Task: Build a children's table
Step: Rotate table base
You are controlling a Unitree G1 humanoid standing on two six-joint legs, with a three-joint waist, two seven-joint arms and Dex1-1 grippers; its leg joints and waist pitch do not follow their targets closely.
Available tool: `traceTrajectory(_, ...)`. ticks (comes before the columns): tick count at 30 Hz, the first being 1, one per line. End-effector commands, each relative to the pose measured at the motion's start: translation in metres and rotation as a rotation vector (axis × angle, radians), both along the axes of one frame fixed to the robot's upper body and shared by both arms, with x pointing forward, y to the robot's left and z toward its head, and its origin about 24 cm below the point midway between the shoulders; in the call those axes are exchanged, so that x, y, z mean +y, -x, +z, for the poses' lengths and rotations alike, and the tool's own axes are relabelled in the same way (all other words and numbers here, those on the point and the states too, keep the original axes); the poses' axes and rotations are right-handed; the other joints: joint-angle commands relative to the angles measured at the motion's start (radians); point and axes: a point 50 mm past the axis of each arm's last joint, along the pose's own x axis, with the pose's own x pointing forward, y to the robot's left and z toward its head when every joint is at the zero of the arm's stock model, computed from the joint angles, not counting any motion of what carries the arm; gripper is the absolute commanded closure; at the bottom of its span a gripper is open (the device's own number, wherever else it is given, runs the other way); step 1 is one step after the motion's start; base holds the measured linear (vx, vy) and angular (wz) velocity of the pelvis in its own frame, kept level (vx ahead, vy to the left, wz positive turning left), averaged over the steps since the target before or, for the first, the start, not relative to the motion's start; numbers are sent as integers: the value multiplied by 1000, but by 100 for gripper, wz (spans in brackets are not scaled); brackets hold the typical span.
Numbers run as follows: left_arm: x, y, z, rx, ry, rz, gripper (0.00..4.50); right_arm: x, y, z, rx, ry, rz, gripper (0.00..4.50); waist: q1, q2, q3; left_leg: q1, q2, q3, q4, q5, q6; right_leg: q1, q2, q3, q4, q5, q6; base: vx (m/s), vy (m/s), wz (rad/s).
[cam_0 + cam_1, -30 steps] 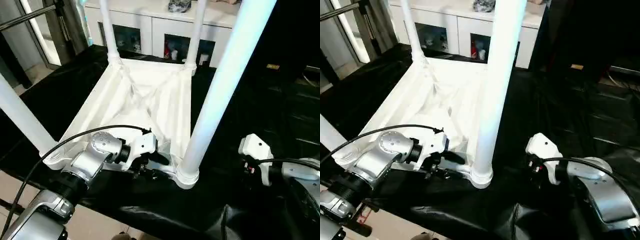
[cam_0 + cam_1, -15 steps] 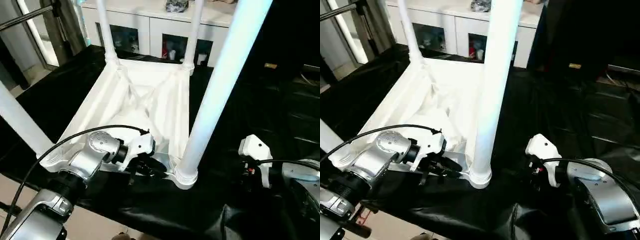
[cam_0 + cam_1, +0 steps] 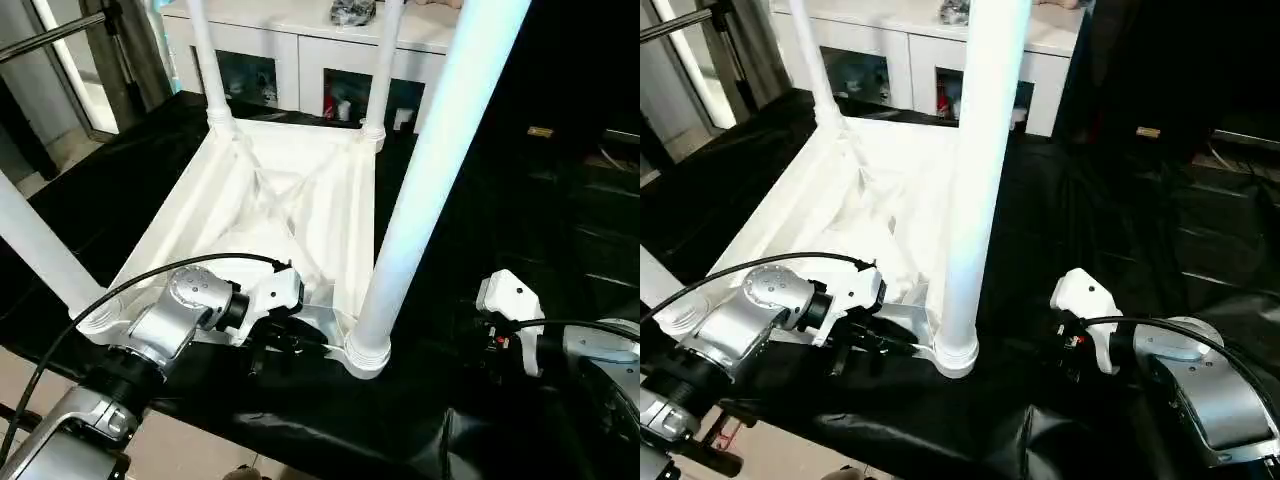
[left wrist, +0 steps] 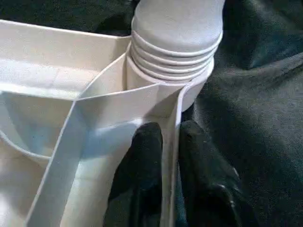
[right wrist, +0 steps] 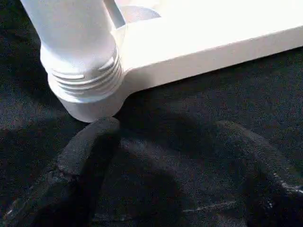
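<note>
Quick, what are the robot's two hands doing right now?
Left gripper: closed, fingers pinching the table top's rim wall beside the near leg.
Right gripper: open, holding nothing, over the black cloth.

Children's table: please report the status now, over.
Left gripper shut on rim of table top, beside near corner leg. Right gripper open over black cloth, close to that leg's socket. Table upside down, four legs standing. Nothing in the way.
</note>
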Motion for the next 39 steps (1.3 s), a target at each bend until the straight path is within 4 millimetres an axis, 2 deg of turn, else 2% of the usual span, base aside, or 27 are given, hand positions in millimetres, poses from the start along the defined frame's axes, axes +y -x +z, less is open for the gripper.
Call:
traceTrajectory(1, 8, -1, -2, 3, -24, 44, 353, 2, -1, 4, -9, 2, 20, 81, 8, -9, -59, 8, 33, -9, -70, -188, 27, 49, -70, 33, -80, -155, -225, 0, 0, 0)
traceTrajectory(5, 12, 1, -4, 22, -44, 34, 353, 2, -1, 4, -7, 0, 23, 81, 12, -7, -59, 9, 34, -10, -72, -194, 21, 48, -70, 33, -80, -166, -219, 0, 0, 0)
traceTrajectory(9, 13, 2, -3, 45, -32, 34, 353, 2, -2, 3, -6, 1, 23, 81, 12, -9, -62, 7, 33, -10, -70, -170, 25, 51, -69, 32, -74, -113, -228, 0, 0, 0)
traceTrajectory(12, 13, 2, -3, 44, -29, 36, 353, 2, -2, 3, -6, 2, 23, 81, 11, -9, -61, 7, 32, -9, -69, -170, 29, 50, -69, 32, -74, -112, -231, 0, 0, 0)
traceTrajectory(13, 12, 2, -3, 36, -26, 38, 368, 2, -2, 4, -6, 2, 23, 81, 12, -9, -60, 7, 32, -9, -70, -177, 28, 50, -69, 32, -76, -129, -228, 0, 0, 0)
traceTrajectory(15, 12, 2, -2, 39, -16, 43, 368, 2, -2, 4, -6, 1, 24, 81, 12, -9, -60, 7, 32, -9, -70, -182, 26, 50, -70, 33, -78, -142, -225, 0, 0, 0)
traceTrajectory(17, 10, 2, -2, 42, -4, 41, 404, 3, -2, 4, -6, -1, 26, 81, 12, -9, -60, 8, 33, -9, -71, -183, 24, 49, -70, 33, -78, -148, -222, 0, 0, 0)
traceTrajectory(20, 9, 3, -4, 51, -15, 29, 411, 4, -2, 3, -5, -4, 29, 81, 13, -8, -60, 8, 33, -9, -71, -184, 24, 49, -70, 33, -78, -152, -221, 0, 0, 0)
traceTrajectory(21, 10, 3, -5, 57, -21, 24, 438, 5, -2, 3, -4, -6, 31, 81, 13, -7, -61, 7, 33, -10, -71, -179, 23, 50, -69, 33, -77, -143, -221, 0, 0, 0)
traceTrajectory(26, 12, 6, -7, 81, -51, -1, 446, 6, 0, 1, 18, -20, 42, 81, 11, -7, -64, 5, 32, -10, -68, -155, 32, 53, -69, 31, -71, -78, -235, 0, 0, 0)
traceTrajectory(32, 11, 3, -8, 73, -47, 58, 450, 8, 0, 1, 45, -50, 31, 20, 9, -4, -61, 7, 33, -10, -70, -181, 25, 51, -69, 31, -76, -128, -236, 0, 0, 0)
traceTrajectory(35, 2, -13, -7, 5, -14, 245, 450, 9, 0, 1, 43, -53, 37, 2, 11, -4, -59, 10, 34, -9, -70, -197, 22, 49, -69, 32, -79, -139, -239, 0, 0, 0)
traceTrajectory(37, -2, -20, -5, -13, 22, 313, 450, 10, 0, 1, 41, -58, 36, 2, 13, -8, -58, 10, 31, -10, -69, -216, 19, 52, -72, 32, -84, -196, -226, 0, 0, 0)
traceTrajectory(38, -3, -20, -4, -12, 32, 321, 450, 10, 0, 2, 41, -59, 36, 2, 11, -11, -59, 4, 30, -12, -70, -205, 19, 57, -72, 32, -83, -199, -218, 0, 0, 0)
traceTrajectory(39, -8, -21, -2, -11, 64, 335, 450, 10, -1, 2, 40, -61, 35, 2, 5, -13, -58, -8, 26, -16, -74, -186, 15, 64, -72, 26, -86, -239, -184, 0, 0, 0)
